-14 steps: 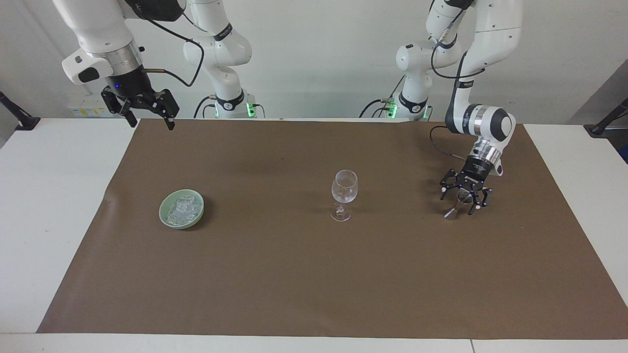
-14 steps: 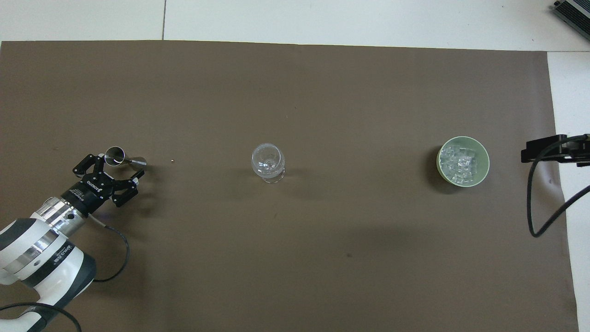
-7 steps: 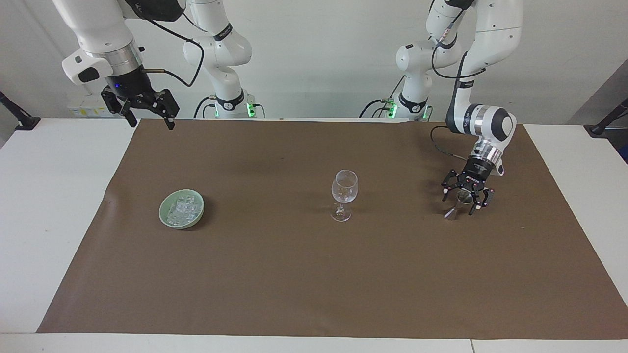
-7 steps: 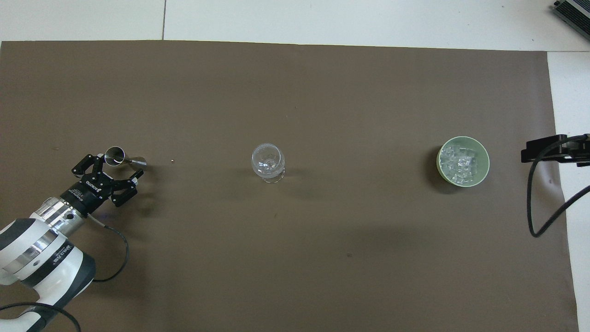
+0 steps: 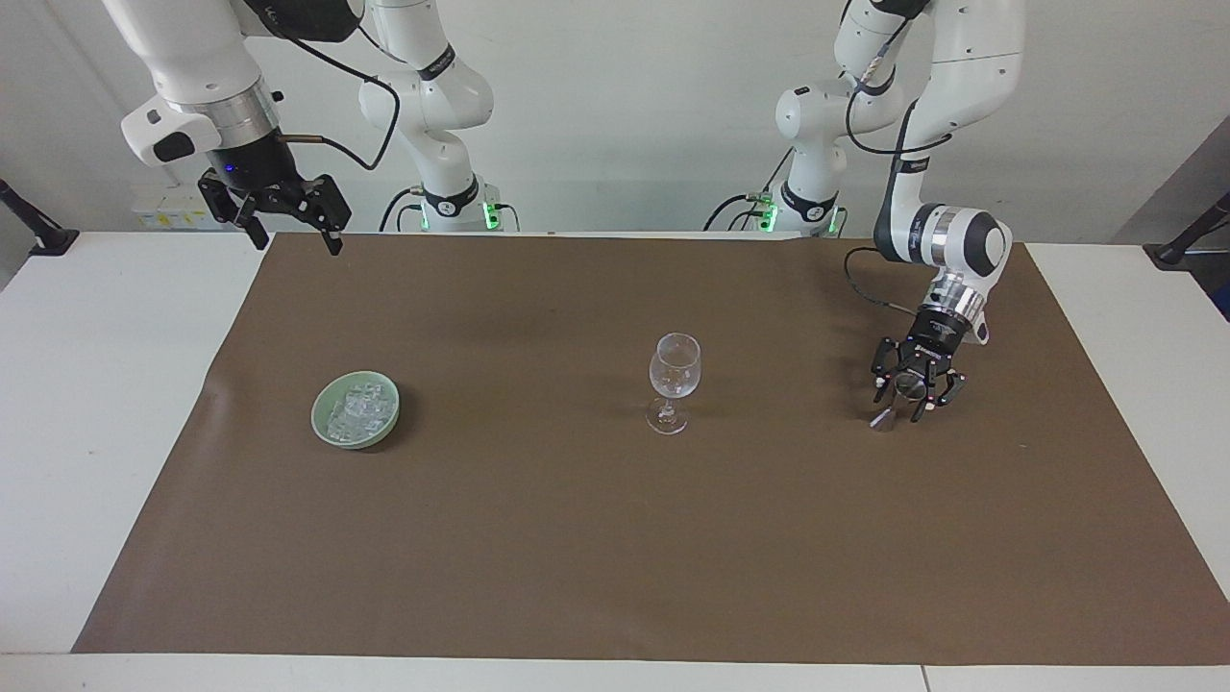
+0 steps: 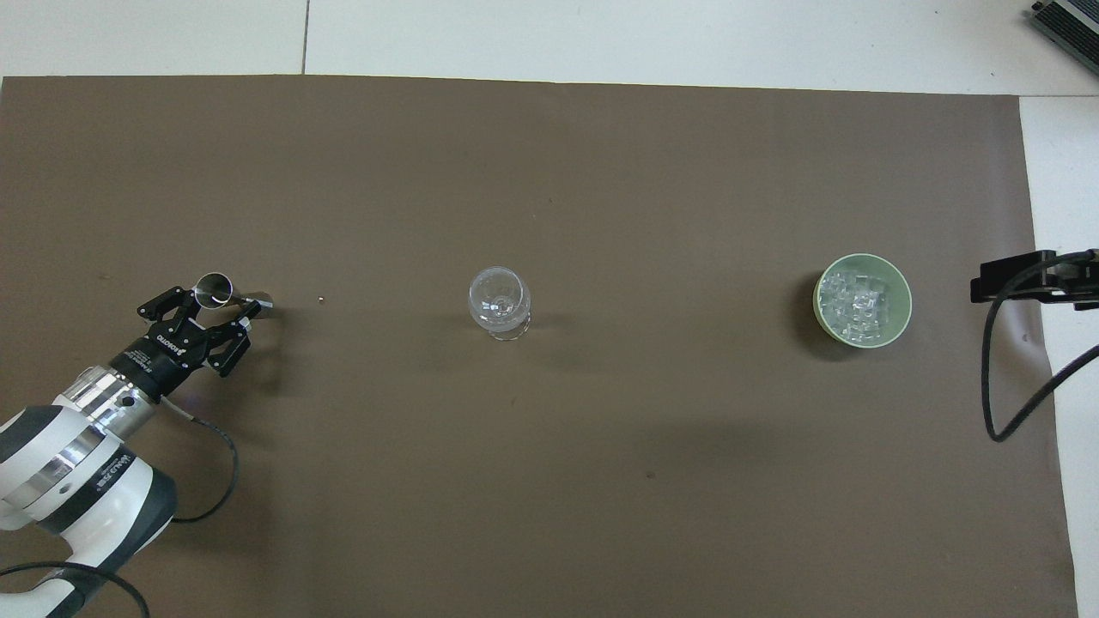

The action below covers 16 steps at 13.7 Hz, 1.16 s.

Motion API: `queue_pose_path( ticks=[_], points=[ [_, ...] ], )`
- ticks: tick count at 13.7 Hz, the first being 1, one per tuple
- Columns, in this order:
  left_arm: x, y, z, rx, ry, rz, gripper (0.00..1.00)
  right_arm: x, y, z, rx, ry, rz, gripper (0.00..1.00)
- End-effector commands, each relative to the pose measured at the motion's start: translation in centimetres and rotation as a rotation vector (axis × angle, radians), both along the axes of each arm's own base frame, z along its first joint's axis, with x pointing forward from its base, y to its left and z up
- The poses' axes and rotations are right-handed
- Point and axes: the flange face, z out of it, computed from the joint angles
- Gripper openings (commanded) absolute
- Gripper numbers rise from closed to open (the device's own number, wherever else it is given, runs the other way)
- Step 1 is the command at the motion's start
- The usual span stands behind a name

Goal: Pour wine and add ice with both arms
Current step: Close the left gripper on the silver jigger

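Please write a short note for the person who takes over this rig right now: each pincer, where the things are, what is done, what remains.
Left pincer: low at the left arm's end of the mat, fingers either side of the small metal cup, narrowed but the grip is not clearly complete.
Right pincer: open, up in the air over the mat's edge at the right arm's end; this arm waits.
Glass: upright at mid-mat, looks empty.
Bowl with ice: on the mat toward the right arm's end.
Done: nothing poured, no ice added.
Left: secure cup, pour into glass, add ice.
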Motion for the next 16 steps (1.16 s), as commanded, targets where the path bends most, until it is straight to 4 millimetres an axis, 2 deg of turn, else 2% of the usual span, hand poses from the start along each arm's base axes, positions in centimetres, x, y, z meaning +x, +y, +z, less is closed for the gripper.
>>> queue_pose_path(
  ticks=[1, 2, 5, 7, 8, 13, 16],
  points=[
    [-0.1, 0.2, 0.5, 0.006, -0.013, 0.021, 0.5, 0.1, -0.1, 0.0, 0.002, 0.001, 0.023, 1.0],
    [0.0, 0.3, 0.6, 0.005, -0.015, 0.023, 0.5, 0.1, -0.1, 0.0, 0.002, 0.001, 0.023, 1.0],
    [0.1, 0.3, 0.9, 0.003, -0.017, 0.026, 0.25, 0.1, -0.1, 0.0, 0.002, 0.001, 0.023, 1.0],
    [0.7, 0.9, 2.3, 0.003, -0.04, 0.041, 0.05, 0.1, -0.1, 0.0, 0.002, 0.001, 0.023, 1.0],
    [0.8, 0.9, 2.8, -0.007, -0.042, 0.047, 0.0, 0.1, -0.1, 0.0, 0.002, 0.001, 0.023, 1.0],
    [2.0, 0.5, 6.4, -0.037, -0.066, 0.07, 0.0, 0.1, -0.1, 0.0, 0.002, 0.001, 0.023, 1.0],
    [2.2, -1.8, 9.8, -0.03, -0.124, 0.028, 0.0, 0.1, -0.1, 0.0, 0.002, 0.001, 0.023, 1.0]
  ],
)
